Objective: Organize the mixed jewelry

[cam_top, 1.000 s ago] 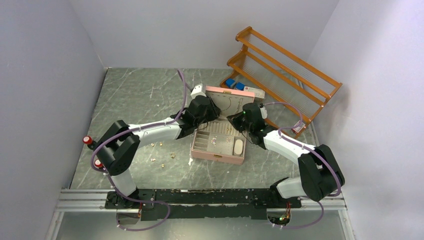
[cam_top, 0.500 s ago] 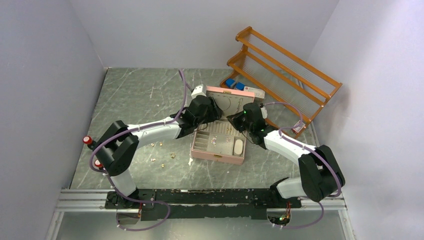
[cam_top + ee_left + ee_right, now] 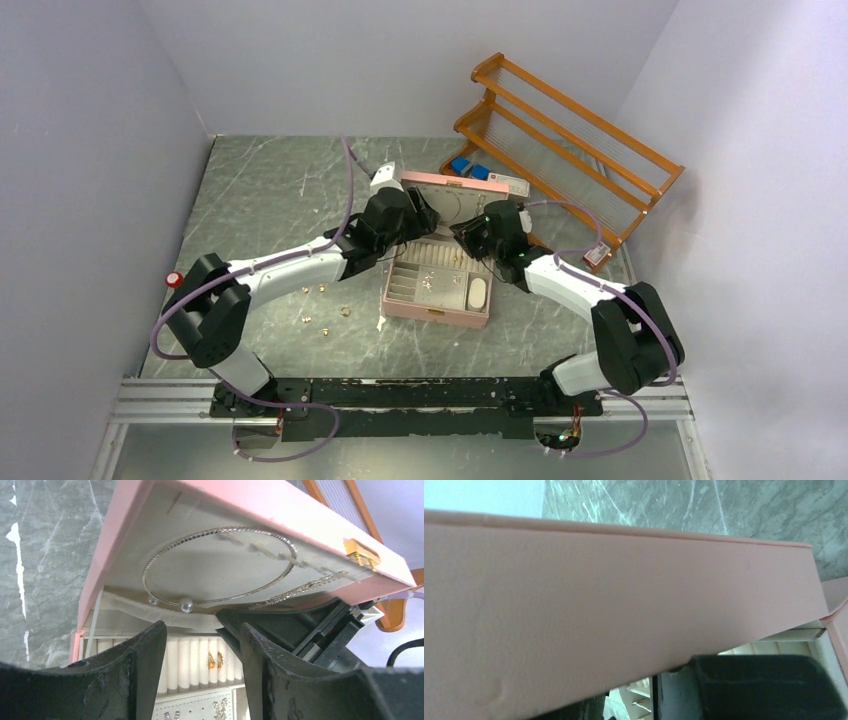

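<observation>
The pink jewelry box (image 3: 436, 305) stands open mid-table, its lid (image 3: 452, 200) raised. In the left wrist view a thin silvery wire loop with small beads (image 3: 215, 565) lies against the lid's inner face. Two gold rings (image 3: 216, 660) sit in the white ring rolls. My left gripper (image 3: 202, 645) is open and empty, just in front of the lid (image 3: 260, 510). My right gripper (image 3: 468, 236) is at the lid's right side. Its fingers (image 3: 764, 687) stand a little apart, their tips hidden behind the pink lid (image 3: 599, 590). Several gold rings (image 3: 345, 310) lie on the table left of the box.
An orange wooden rack (image 3: 570, 140) stands at the back right, with small blue items (image 3: 468, 168) at its foot. A white oval piece (image 3: 477, 293) sits in the box's right compartment. Grey walls close in the marble table (image 3: 270, 190) on three sides.
My left arm has shifted a little to the left and its gripper has moved up toward the lid. My right gripper has shifted slightly back and left along the lid's side.
</observation>
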